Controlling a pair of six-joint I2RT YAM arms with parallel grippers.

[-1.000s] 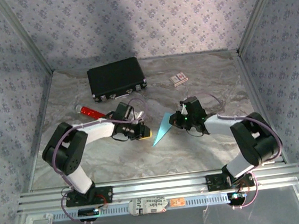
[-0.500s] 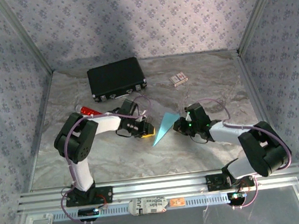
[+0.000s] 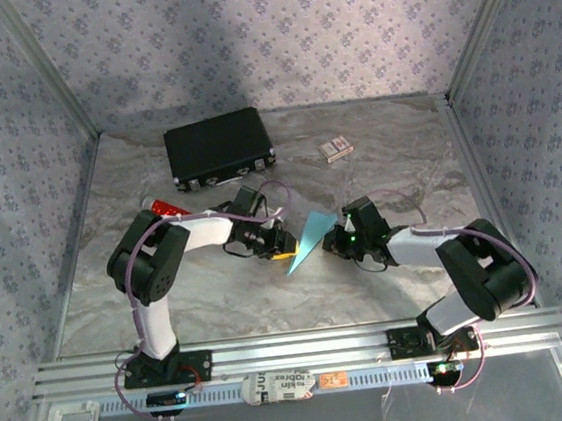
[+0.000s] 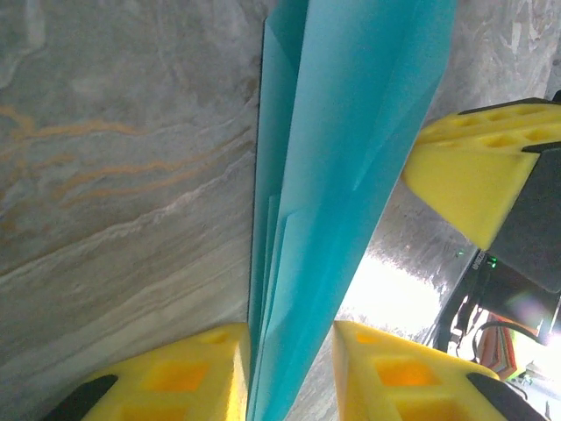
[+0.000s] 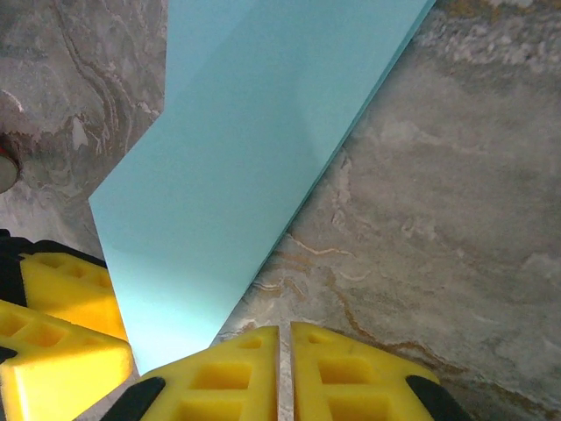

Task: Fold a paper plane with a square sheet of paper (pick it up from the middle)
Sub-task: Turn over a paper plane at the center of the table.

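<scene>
Pointing its sharp tip toward the near left, the slim light cyan-blue paper plane [image 3: 306,240] sits near the middle of the grey marbled table [image 3: 387,169], directly between the two grippers. The left gripper [image 3: 281,247] has its yellow foam fingers [image 4: 188,373] apart, with the folded layers running through the gap. The right gripper [image 3: 335,242], just right of the paper, has its yellow fingers [image 5: 351,368] all but together; the paper passes behind one finger, so I cannot tell whether it is pinched.
</scene>
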